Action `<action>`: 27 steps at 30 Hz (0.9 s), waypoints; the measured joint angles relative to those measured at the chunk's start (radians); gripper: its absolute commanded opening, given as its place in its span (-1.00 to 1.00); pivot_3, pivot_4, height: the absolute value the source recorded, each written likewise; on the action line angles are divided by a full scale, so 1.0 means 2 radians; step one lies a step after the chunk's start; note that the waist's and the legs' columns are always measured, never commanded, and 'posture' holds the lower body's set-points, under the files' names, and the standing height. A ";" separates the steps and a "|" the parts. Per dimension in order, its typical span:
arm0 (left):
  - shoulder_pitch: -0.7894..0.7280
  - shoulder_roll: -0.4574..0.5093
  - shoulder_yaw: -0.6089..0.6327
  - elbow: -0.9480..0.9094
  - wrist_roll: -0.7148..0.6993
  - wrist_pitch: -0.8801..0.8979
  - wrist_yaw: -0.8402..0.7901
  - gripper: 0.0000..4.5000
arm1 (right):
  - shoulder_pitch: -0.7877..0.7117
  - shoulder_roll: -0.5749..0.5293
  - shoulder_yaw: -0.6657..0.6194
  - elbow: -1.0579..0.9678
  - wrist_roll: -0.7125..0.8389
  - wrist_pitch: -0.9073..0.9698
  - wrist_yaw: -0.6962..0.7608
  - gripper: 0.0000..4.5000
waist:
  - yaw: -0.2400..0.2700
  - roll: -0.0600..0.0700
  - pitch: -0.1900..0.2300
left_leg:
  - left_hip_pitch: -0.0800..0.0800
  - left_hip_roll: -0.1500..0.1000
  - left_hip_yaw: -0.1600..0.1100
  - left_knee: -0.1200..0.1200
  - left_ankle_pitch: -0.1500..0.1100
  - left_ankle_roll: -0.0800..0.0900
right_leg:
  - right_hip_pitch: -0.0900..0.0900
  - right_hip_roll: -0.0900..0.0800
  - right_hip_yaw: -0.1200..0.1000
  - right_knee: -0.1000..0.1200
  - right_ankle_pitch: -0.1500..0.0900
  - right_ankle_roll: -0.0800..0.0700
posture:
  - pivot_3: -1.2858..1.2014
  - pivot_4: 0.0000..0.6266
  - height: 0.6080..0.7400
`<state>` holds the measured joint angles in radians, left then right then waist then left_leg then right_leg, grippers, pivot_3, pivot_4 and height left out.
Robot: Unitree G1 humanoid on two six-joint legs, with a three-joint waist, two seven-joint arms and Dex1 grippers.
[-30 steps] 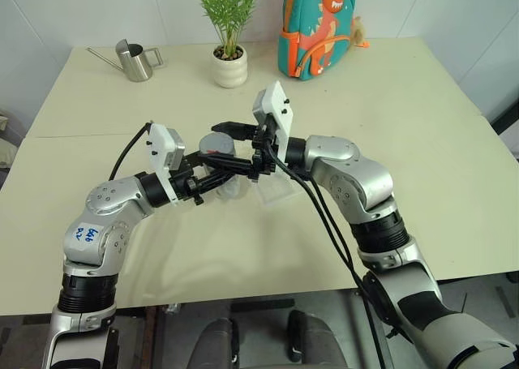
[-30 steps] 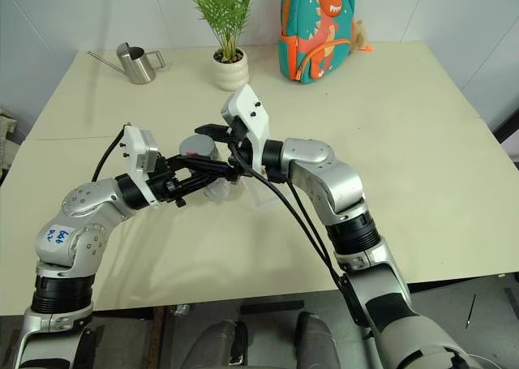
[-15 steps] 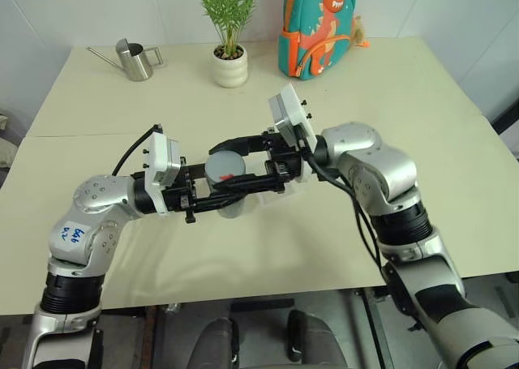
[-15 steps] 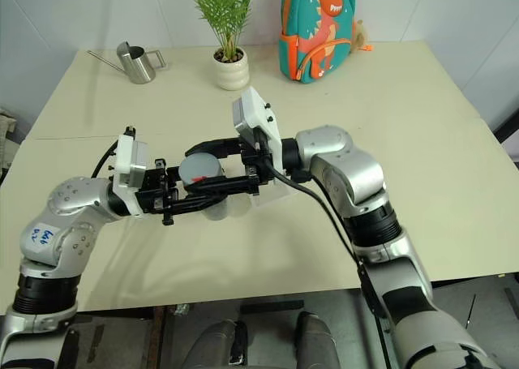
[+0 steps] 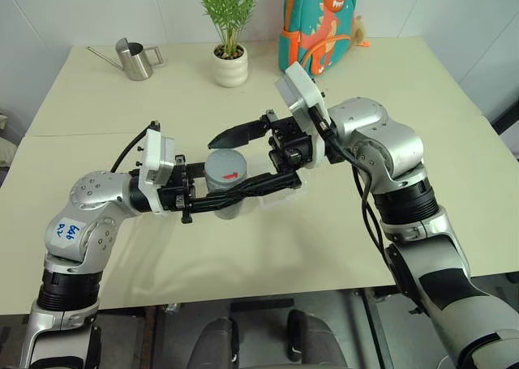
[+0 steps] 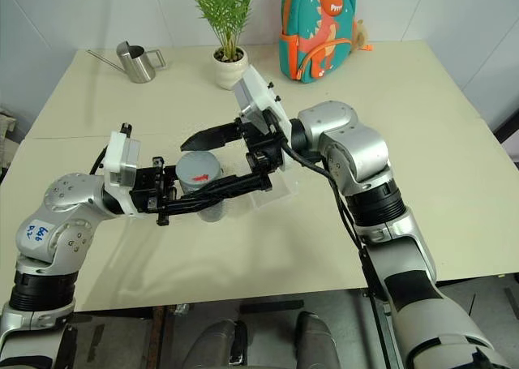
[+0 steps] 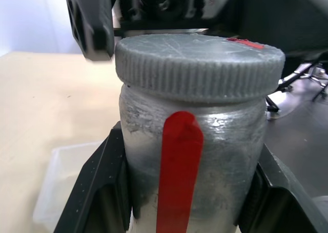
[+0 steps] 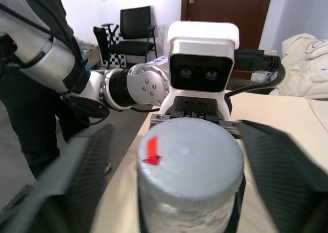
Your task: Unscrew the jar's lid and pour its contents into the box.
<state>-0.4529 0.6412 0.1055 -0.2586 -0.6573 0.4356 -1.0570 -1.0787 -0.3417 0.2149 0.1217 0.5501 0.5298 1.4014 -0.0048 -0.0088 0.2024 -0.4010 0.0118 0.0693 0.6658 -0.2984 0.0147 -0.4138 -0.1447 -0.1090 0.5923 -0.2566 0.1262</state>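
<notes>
The left gripper [image 5: 212, 197] pinches the jar [image 7: 197, 156] between its 2 fingers, above the table [image 5: 405, 101]. The grey lid [image 5: 226, 165] is on, its red mark facing up. The right gripper [image 5: 259, 154] has its fingers spread, 1 on either side of the lid, apart from it. The box [image 7: 61, 182] is to the right of the jar, partly hidden by the right gripper; the contents cannot be made out through the cloudy wall.
</notes>
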 measured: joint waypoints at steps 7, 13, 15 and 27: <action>0.010 -0.001 0.034 0.000 -0.003 0.005 0.040 -0.01 | 0.003 0.000 -0.035 0.002 0.000 -0.001 -0.047 0.99 | 0.000 0.000 0.000 | 0.000 0.000 0.000 0.000 0.000 0.000 | 0.000 0.000 0.000 0.000 0.000 0.000 | 0.03 -0.52 1.00; 0.014 -0.013 0.041 0.000 -0.003 0.005 0.068 -0.01 | 0.024 0.011 -0.034 -0.022 0.000 0.016 -0.092 0.99 | 0.000 0.000 0.000 | 0.000 0.000 0.000 0.000 0.000 0.000 | 0.000 0.000 0.000 0.000 0.000 0.000 | 0.03 -0.52 1.00; 0.014 -0.019 0.039 0.000 -0.003 0.005 0.070 -0.01 | 0.024 0.022 -0.030 -0.032 0.000 0.020 -0.103 0.99 | 0.000 0.000 0.000 | 0.000 0.000 0.000 0.000 0.000 0.000 | 0.000 0.000 0.000 0.000 0.000 0.000 | 0.03 -0.52 1.00; 0.006 -0.037 0.019 0.000 -0.003 0.005 0.070 -0.01 | -0.001 0.066 -0.014 0.006 -0.029 0.005 -0.146 0.99 | -0.001 0.000 0.000 | 0.000 0.000 0.000 0.000 0.000 0.000 | 0.000 0.000 0.000 0.000 0.000 0.000 | 0.03 -0.52 1.00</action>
<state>-0.4402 0.5680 0.1432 -0.2595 -0.6626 0.4447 -0.9178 -1.0801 -0.2097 0.1871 0.1335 0.4912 0.5400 1.1104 -0.0059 -0.0089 0.2023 -0.4011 0.0117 0.0697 0.6662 -0.2985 0.0144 -0.4141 -0.1447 -0.1088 0.5931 -0.2565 0.1261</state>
